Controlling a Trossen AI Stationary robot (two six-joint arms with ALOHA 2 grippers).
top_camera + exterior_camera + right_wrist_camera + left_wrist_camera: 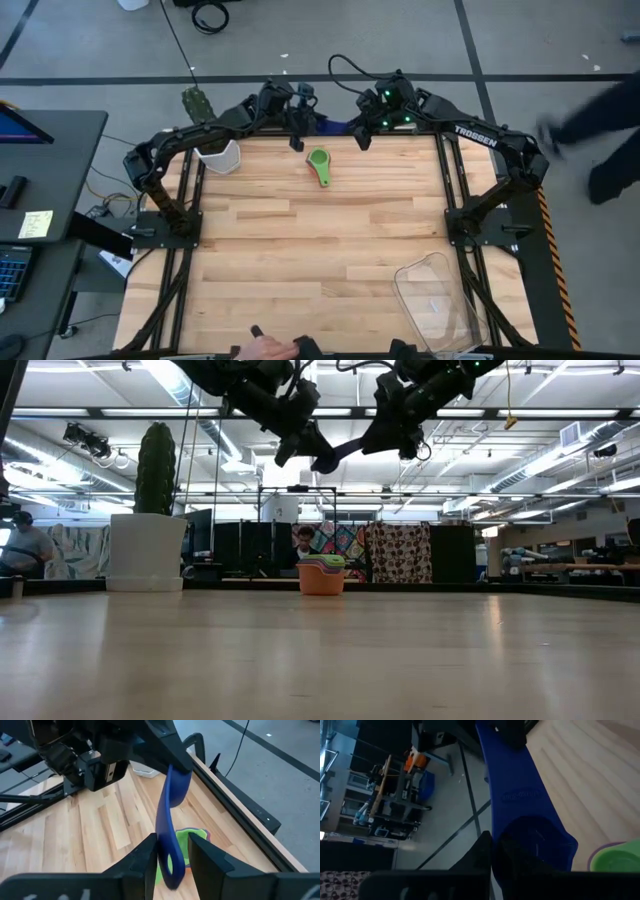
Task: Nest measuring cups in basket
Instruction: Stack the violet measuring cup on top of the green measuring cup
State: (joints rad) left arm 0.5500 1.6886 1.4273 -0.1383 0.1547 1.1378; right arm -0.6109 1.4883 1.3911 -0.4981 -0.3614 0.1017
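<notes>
Both arms hang up at the top centre of the high view, and between them a dark blue measuring cup (169, 827) is held in mid-air! The left gripper (167, 757) has its fingers pressed tight on one end of it, and the right gripper (171, 852) has its two dark fingers set either side of the flat handle end with the hanging hole, pinching it or very nearly; a hand-over by the look of it. In the left wrist view the blue cup fills the middle, smooth glossy plastic with a raised maker's mark moulded into the handle.

Below them, upper centre of the table (300, 260), sits the stack of cups (321, 576), orange outermost with a green cup (319, 160) on top, its handle sticking out toward the lower right. The basket (440, 300), clear and thin-walled with rounded corners, waits in the lower right of the high view, well apart from the stack.

These cups look light, stiff and slick, I'd judge, so a pinch on the flat handle is the safest hold; the rounded bowl could squirt out of the fingers. The pale wood planks offer little grip either, so a nudged cup may slide
</notes>
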